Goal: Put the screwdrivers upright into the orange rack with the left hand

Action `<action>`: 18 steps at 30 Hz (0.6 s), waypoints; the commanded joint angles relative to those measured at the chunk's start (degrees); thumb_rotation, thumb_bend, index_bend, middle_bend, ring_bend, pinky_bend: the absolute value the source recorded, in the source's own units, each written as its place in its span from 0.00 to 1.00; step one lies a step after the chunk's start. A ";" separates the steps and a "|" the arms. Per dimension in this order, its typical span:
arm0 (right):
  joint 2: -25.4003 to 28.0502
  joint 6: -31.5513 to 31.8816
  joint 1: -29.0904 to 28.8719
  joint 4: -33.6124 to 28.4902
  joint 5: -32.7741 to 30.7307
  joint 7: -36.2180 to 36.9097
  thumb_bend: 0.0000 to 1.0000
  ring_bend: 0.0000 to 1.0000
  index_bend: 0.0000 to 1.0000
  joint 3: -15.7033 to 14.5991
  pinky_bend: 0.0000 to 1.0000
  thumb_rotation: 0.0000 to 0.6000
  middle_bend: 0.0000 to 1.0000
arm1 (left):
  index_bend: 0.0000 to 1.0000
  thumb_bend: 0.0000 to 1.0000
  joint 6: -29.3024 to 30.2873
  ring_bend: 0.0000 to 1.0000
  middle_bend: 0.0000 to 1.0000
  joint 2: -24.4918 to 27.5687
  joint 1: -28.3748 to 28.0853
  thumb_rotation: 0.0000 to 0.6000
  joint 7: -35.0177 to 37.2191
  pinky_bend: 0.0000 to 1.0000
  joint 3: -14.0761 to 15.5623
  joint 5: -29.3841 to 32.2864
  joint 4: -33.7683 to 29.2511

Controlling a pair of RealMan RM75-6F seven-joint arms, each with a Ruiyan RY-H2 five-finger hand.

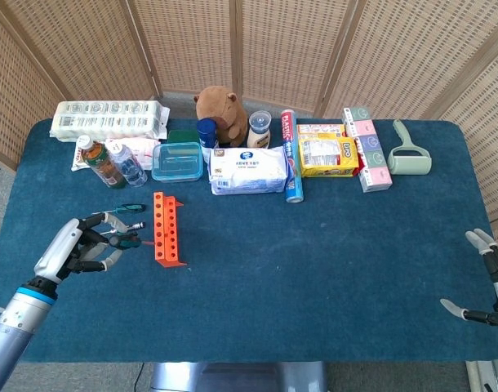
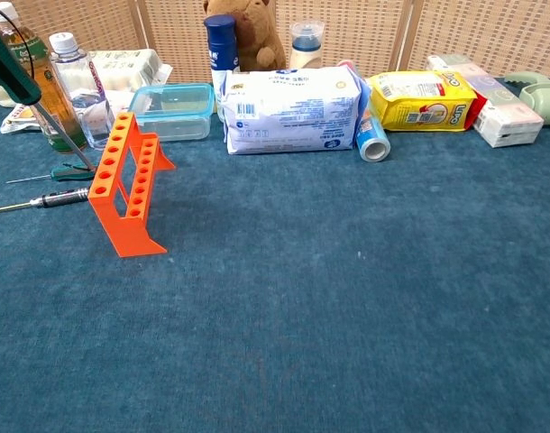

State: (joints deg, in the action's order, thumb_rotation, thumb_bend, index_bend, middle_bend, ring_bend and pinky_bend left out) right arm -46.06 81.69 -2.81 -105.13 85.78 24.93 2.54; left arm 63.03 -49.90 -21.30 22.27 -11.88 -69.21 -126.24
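Fingers (image 1: 110, 219) of the left hand (image 1: 79, 249) are curled around the handle of a green-handled screwdriver (image 1: 125, 241), which is held with its shaft slanting toward the orange rack (image 1: 166, 228). In the chest view the same screwdriver (image 2: 13, 70) is seen tilted, handle up at the frame's left edge, its tip lying just beside the rack's (image 2: 123, 183) near-left top rail; whether the tip is touching the rail cannot be told. The rack stands on the blue table (image 1: 314, 269), its row of holes running away from the robot.

Two more screwdrivers are lying flat on the cloth left of the rack: a green one (image 2: 69, 171) nearer the bottles and a black-handled one (image 2: 60, 198) nearer the robot, its long shaft reaching the left border of the chest view.

The right hand (image 1: 487, 282) is seen at the far right edge of the head view, fingers spread, nothing held, well apart from everything else.

Beyond the rack a row of goods is set along the far side: a tea bottle (image 1: 100, 161), a water bottle (image 1: 129, 166), a clear blue-lidded box (image 1: 178, 161), a white wipes pack (image 1: 249, 171), a blue can (image 1: 293, 189), a yellow packet (image 1: 327, 155) and a lint roller (image 1: 408, 150). A plush toy (image 1: 220, 111) is sat behind them. Between that row and the near table edge, to the right of the rack, a broad stretch of bare cloth is left open.
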 commanded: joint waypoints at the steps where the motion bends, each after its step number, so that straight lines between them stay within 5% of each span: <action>1: 0.05 0.03 0.03 0.04 0.02 0.12 0.00 0.00 0.02 0.00 0.00 1.00 0.02 | 0.51 0.42 0.09 1.00 1.00 -0.13 -0.01 1.00 0.01 1.00 0.02 0.02 -0.24; 18: 0.14 0.16 0.06 0.06 0.23 0.28 0.00 0.00 0.02 -0.02 0.00 1.00 0.02 | 0.51 0.42 1.13 1.00 1.00 2.62 2.35 1.00 1.48 1.00 2.28 -5.25 -2.62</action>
State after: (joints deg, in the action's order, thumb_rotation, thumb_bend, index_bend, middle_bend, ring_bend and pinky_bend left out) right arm -45.92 81.86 -2.75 -105.07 86.02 25.21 2.52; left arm 64.07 -47.24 -18.99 23.78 -9.63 -74.36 -128.96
